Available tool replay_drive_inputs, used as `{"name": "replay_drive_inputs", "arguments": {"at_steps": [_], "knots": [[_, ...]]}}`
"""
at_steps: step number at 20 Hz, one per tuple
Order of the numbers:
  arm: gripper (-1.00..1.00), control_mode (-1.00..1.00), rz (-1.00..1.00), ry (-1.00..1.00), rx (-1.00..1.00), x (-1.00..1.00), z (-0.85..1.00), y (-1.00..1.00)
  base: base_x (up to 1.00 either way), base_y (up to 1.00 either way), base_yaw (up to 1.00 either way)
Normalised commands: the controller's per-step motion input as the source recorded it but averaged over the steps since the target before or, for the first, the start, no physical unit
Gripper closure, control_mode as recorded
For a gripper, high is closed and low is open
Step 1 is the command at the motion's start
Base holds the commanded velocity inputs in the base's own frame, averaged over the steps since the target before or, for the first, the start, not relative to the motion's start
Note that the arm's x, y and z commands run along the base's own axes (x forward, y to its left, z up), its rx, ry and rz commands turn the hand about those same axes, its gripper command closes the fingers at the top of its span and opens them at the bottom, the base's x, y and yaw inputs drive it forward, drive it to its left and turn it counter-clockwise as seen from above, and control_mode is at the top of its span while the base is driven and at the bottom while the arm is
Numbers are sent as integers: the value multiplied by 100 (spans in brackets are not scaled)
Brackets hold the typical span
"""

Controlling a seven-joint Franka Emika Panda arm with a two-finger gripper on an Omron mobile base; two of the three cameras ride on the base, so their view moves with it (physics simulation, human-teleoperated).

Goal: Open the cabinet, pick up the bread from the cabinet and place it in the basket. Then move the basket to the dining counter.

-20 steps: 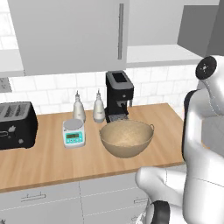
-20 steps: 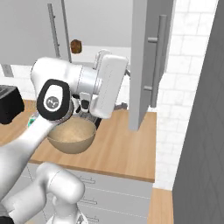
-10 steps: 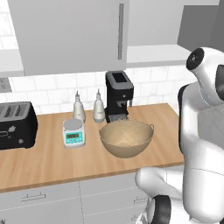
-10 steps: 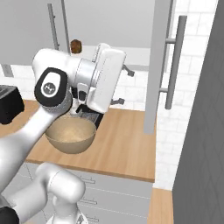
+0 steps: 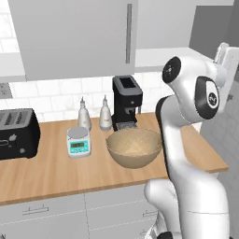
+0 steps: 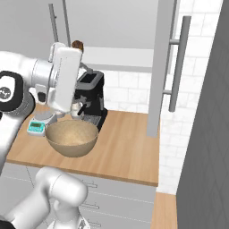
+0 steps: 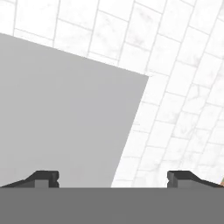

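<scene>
The cabinet has its right door swung open, nearly edge-on, and its left door shut. On the pale shelf inside sits the bread, a small dark brown lump. The tan woven basket stands on the wood worktop in front of the coffee machine. My white hand hangs above the basket, left of the open door and just below the bread. My gripper is open with nothing between its fingers, facing a grey panel and white tiles. The dining counter is out of view.
A black coffee machine, two small bottles, a kitchen scale and a black toaster line the worktop. A dark tall unit bounds the right side. Grey drawers run below the worktop.
The right cabinet door has swung wider open. My hand has drawn back to the left, away from the door's handle, and its fingers have stayed wide apart.
</scene>
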Motion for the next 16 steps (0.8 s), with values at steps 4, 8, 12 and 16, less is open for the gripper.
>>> {"name": "replay_drive_inputs", "arguments": {"at_steps": [4,8,12,16], "knots": [[-100,-100,42,18,-13,1,18,100,0,0,0],[-100,-100,49,37,-15,0,31,97,0,0,0],[-100,-100,46,62,-25,3,30,60,0,0,0],[-100,-100,43,73,-29,33,13,24,0,0,0]]}}
